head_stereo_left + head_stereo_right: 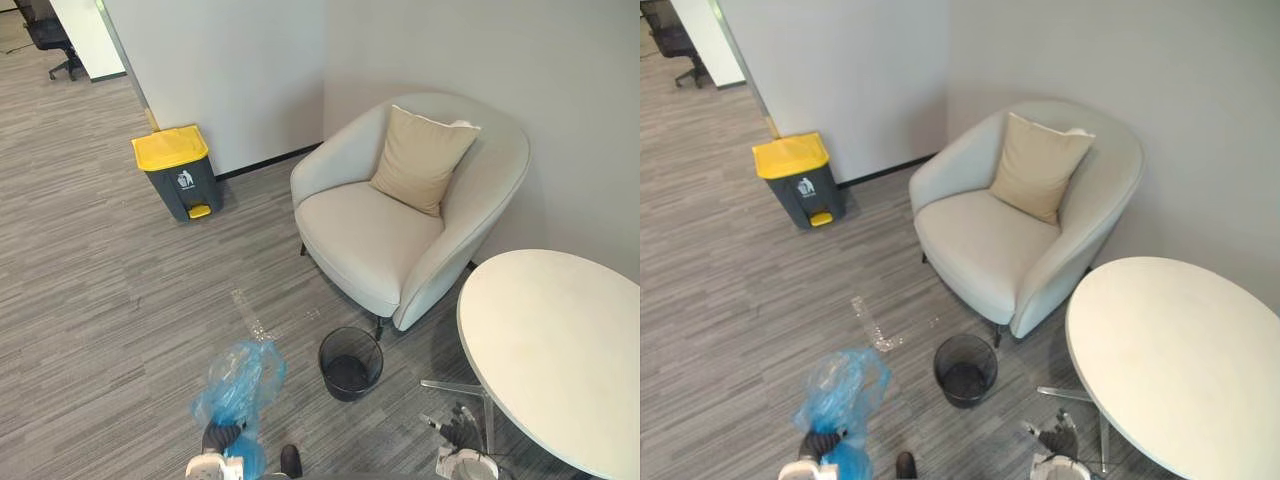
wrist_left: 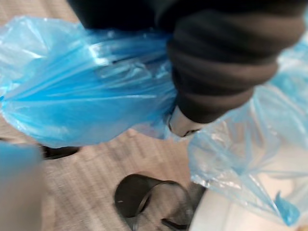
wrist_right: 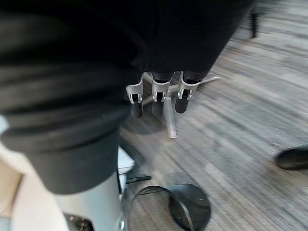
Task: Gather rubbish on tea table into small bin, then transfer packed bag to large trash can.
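Observation:
A crumpled blue plastic bag (image 1: 238,380) hangs low over the carpet, and my left hand (image 1: 222,436) is shut on its gathered neck. In the left wrist view the blue bag (image 2: 82,96) bulges around the dark ribbed cover, with the fingers curled into the film. The small black mesh bin (image 1: 350,362) stands on the floor just right of the bag, with no liner showing. The large grey trash can with a yellow lid (image 1: 178,170) stands by the far wall, lid down. My right hand (image 1: 460,430) hangs beside the table leg, and its fingers (image 3: 156,101) are relaxed and hold nothing.
A round white tea table (image 1: 560,350) with a bare top is at the right. A pale armchair (image 1: 400,230) with a beige cushion (image 1: 420,158) stands behind the small bin. Open grey carpet lies between the bag and the large can.

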